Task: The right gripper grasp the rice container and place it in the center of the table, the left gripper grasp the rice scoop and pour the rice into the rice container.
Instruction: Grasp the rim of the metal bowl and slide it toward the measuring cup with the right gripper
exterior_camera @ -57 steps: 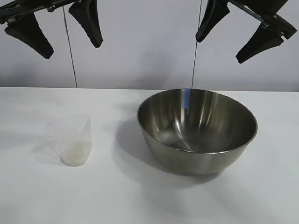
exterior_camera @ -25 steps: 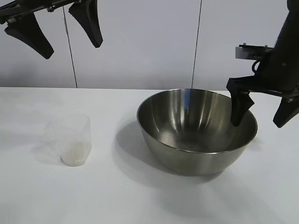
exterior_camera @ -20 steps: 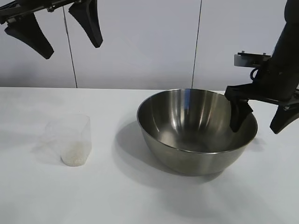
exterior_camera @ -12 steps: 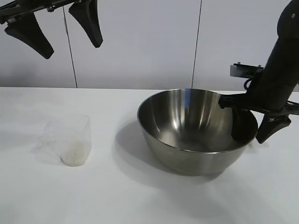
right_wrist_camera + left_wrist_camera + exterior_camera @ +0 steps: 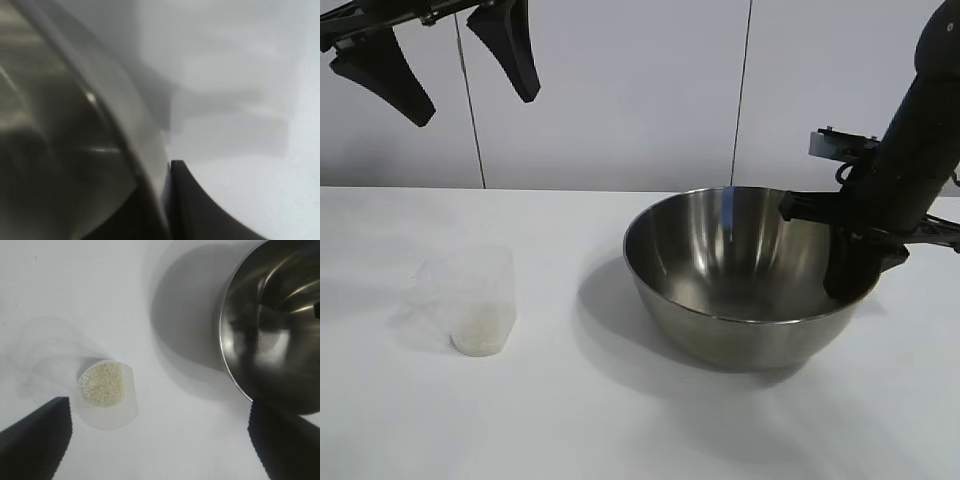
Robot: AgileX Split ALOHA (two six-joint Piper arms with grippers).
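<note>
Your worktop carries a steel bowl to the right of centre and a clear plastic cup well apart on the left. Your right gripper is clenched on the bowl's right rim, one finger inside the wall, one outside. Your left gripper hangs released, fingers spread wide, high above the cup. Rice lies in the bottom of the cup.

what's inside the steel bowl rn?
No rice in the rice container: bare steel on the visible inner wall. One finger of the right gripper, shut on the rim, reaches inside and hides a patch. Rice sits in the rice scoop.
</note>
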